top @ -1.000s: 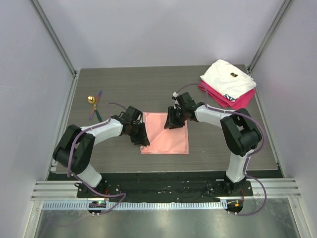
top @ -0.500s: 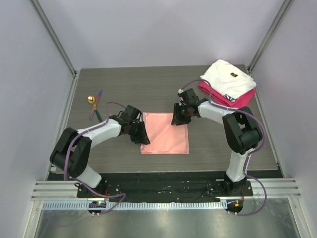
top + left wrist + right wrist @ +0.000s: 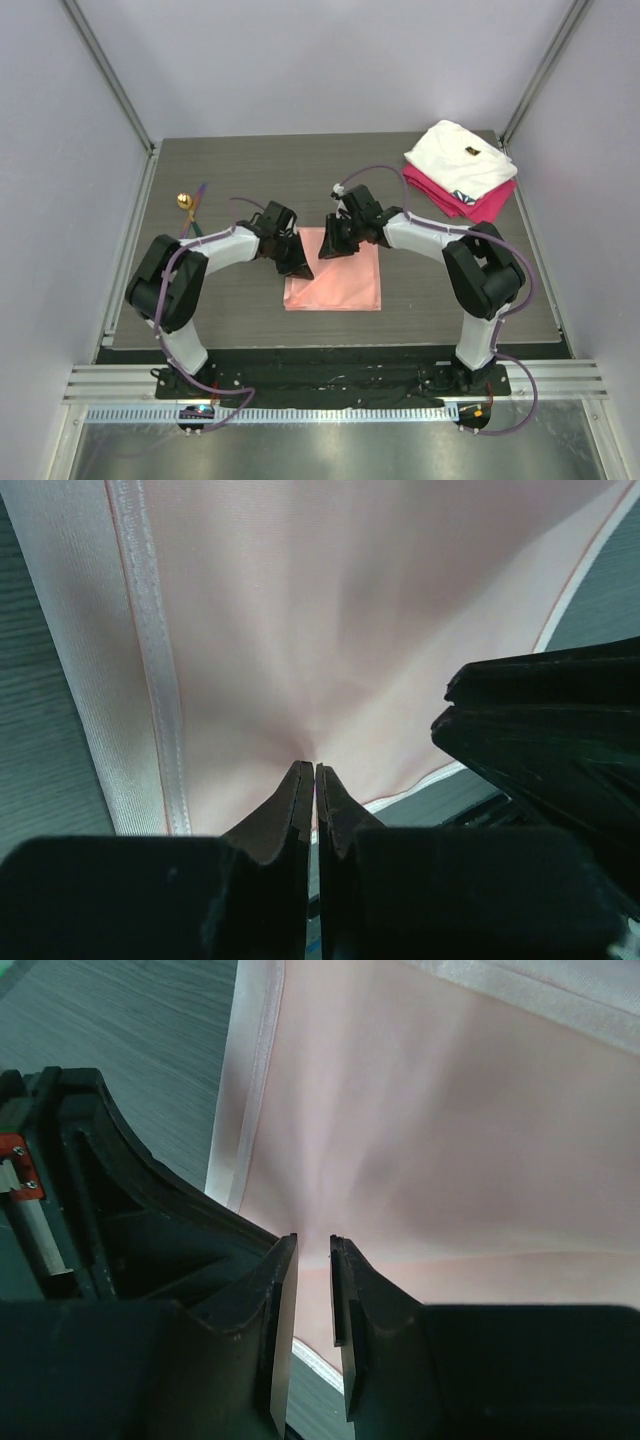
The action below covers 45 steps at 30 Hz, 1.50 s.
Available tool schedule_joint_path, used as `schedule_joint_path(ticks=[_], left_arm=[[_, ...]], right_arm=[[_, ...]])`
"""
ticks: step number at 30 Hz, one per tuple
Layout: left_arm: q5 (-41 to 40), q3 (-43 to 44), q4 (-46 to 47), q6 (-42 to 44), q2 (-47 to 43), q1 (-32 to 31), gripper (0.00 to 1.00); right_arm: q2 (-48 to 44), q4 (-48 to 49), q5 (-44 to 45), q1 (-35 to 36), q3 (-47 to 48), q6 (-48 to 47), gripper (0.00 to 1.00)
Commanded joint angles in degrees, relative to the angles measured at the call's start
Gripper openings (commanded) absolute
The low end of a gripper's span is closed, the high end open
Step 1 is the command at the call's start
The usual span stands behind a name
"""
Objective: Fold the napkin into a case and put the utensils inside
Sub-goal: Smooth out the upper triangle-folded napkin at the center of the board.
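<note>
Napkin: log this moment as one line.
phase: grasping for fold | left gripper: pinched shut on napkin | right gripper: narrow gap, tips at napkin, grip unclear | utensils: far left, apart from napkin

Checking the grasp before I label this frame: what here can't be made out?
- Top view: fingertips of the left gripper and right gripper, hidden under their own wrists.
- Right wrist view: whether the right gripper pinches the napkin; a slit shows between its fingers.
- Top view: the utensils, too small to count.
</note>
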Motion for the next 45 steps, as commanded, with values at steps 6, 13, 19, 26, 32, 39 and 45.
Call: schedule_joint_path(ticks=[6, 13, 19, 26, 32, 39, 45], left_arm=[[-0.16, -0.81, 3.27, -0.28, 2.56, -0.30, 0.08], [-1.13, -2.65, 3.09, 0.07, 1.86, -0.22, 0.08], [-1.57, -3.62, 2.92, 0.69, 1.68, -0.22, 0.07], [-1.13, -3.88, 3.00, 0.95, 1.15, -0.22, 0.07], [-1.13, -4.24, 2.13, 0.51, -2.19, -0.22, 0.07], [-2.18, -3.18, -0.16, 1.13, -4.92, -0.22, 0.08], [-3.41, -3.53, -0.07, 2.18, -2.20, -0.04, 0.07]], right_arm=[[3.55, 2.00, 2.95, -1.14, -0.53, -1.41, 0.27], [3.82, -3.00, 10.86, -2.72, 1.57, -6.24, 0.29], [3.91, -5.29, 13.94, -5.27, 4.12, -9.32, 0.31], [4.26, -7.84, 17.46, -8.78, 7.20, -12.66, 0.34], [2.24, -9.86, 19.04, -9.05, 8.87, -13.28, 0.36], [3.20, -9.95, 19.75, -8.97, 10.10, -12.84, 0.37], [5.66, -10.04, 19.83, -10.02, 11.51, -13.63, 0.36]])
